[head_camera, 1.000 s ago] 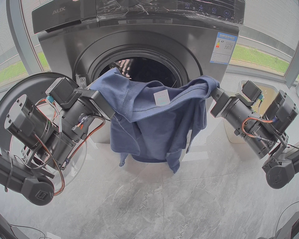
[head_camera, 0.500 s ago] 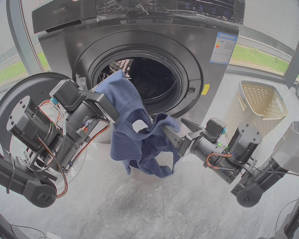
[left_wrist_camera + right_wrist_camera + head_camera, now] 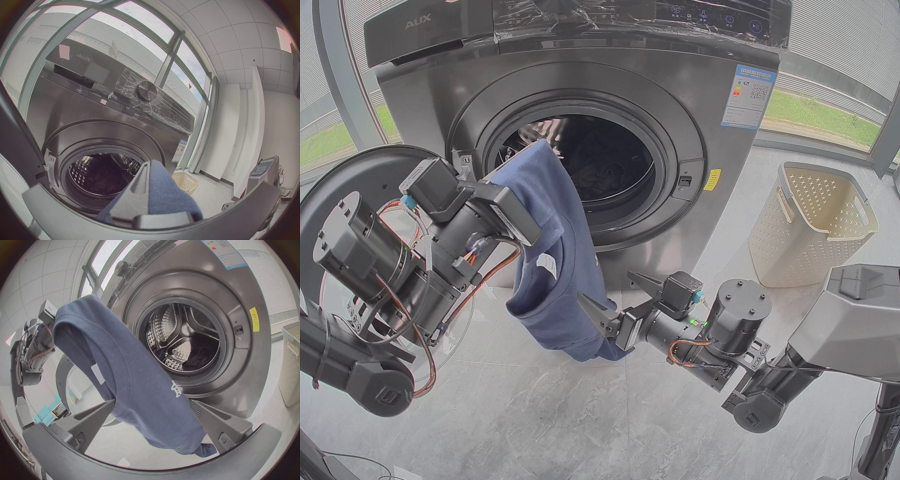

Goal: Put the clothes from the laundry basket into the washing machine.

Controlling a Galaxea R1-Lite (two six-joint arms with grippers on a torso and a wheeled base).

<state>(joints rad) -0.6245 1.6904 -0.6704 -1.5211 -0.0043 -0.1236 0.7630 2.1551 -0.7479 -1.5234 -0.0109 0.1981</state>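
**Task status.** The blue shirt (image 3: 562, 250) is outside the machine. It hangs in the air above the floor (image 3: 581, 412), in front of the open porthole, with its upper edge level with the left rim of the opening and its lower hem well below the opening. Beyond it, the washing machine (image 3: 700, 87) stands with its door (image 3: 356, 175) swung fully open to the left. Inside the drum (image 3: 184, 340), a dark garment (image 3: 200, 357) lies at the bottom, so at least one item appears to be loaded. The laundry basket (image 3: 800, 237) stands on the floor to the right of the machine, and no clothing is visible in the part of its interior that shows. Judged remaining work: insert this shirt through the opening and release it.

**Right gripper (image 3: 620, 299).** It is low, at the shirt's hem. The jaws are spread wide. The hanging cloth passes between the two fingers (image 3: 93, 418) and seems to brush their pads, but nothing is clamped.

**Left gripper (image 3: 153, 193).** It is higher and closer to the porthole. The jaws are closed on the shirt's upper edge. The cloth drapes over one finger and hides it. This gripper alone carries the garment's weight.
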